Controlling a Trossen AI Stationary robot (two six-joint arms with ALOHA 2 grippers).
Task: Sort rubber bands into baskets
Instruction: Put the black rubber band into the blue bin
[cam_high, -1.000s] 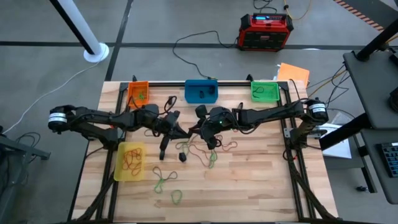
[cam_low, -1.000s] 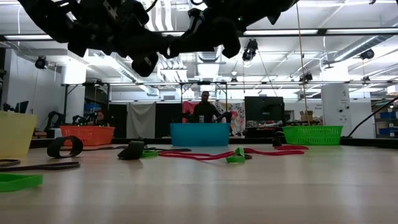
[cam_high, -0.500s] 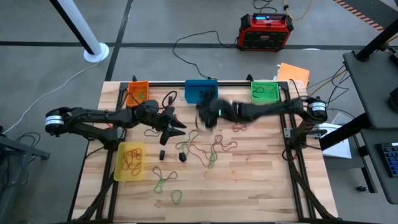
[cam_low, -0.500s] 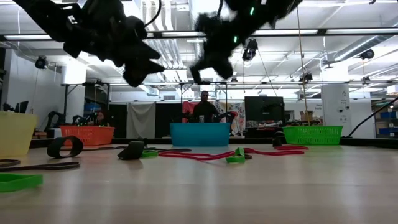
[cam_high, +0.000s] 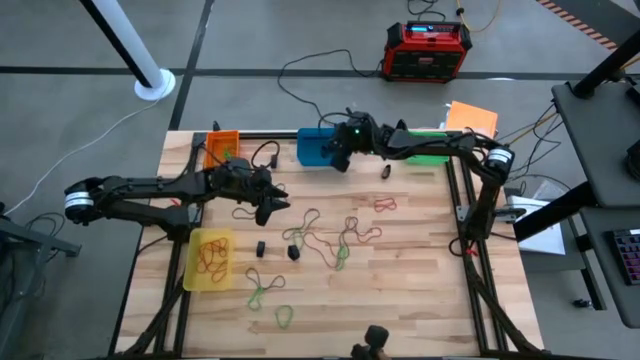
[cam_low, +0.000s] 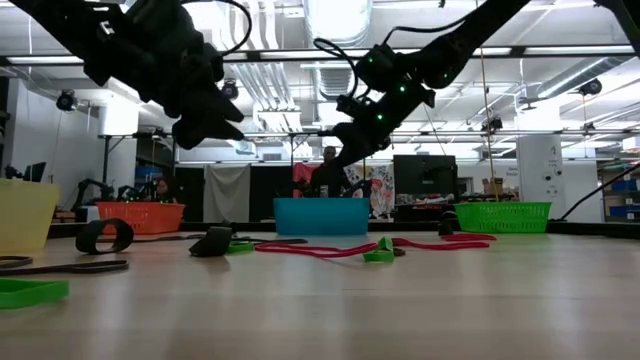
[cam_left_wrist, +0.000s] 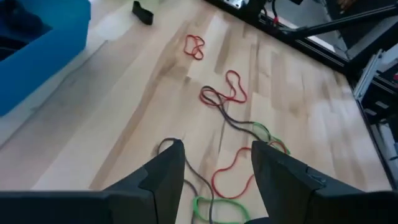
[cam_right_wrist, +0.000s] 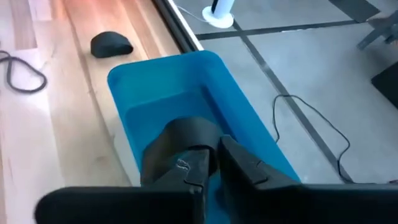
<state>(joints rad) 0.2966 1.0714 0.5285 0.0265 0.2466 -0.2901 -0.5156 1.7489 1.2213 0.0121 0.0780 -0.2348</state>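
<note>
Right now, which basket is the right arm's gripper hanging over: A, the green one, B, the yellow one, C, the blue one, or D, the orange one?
C: in the high view the right gripper sits over the blue basket, and the right wrist view looks straight down into that basket past its closed jaws.
</note>
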